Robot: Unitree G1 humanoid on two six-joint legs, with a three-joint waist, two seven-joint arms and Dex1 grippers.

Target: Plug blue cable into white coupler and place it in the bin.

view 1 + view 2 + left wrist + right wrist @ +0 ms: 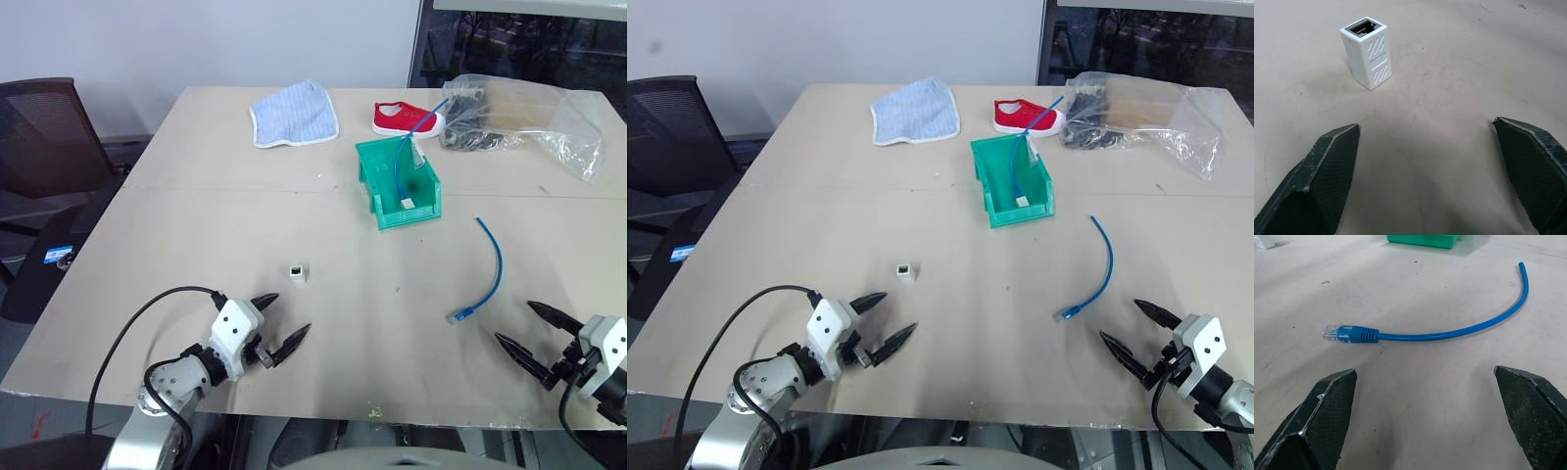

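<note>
Blue cable (490, 269) lies loose in a curve on the tan table (196, 245), its clear plug nearest the robot, well apart from the white coupler (296, 271) standing alone toward the middle. From the head camera, the green bin (397, 184) sits farther back and seems already to hold another blue cable with something white at its foot, though that is hard to make out. Behind it lie a striped cloth (294, 115), a red shoe (404, 118) and a clear plastic bag (534, 122).

From the left wrist, the left gripper (1427, 161) hangs just short of the coupler, fingers spread wide and empty; the socket faces up.

From the right wrist, the right gripper (1425, 401) is likewise spread wide and holds nothing, with the cable's plug end just ahead of it on the table.

By the look of things, the task has barely begun: neither part is picked up, nothing is plugged in, and this pair has yet to reach the bin. Grasping, mating and placing all remain.
</note>
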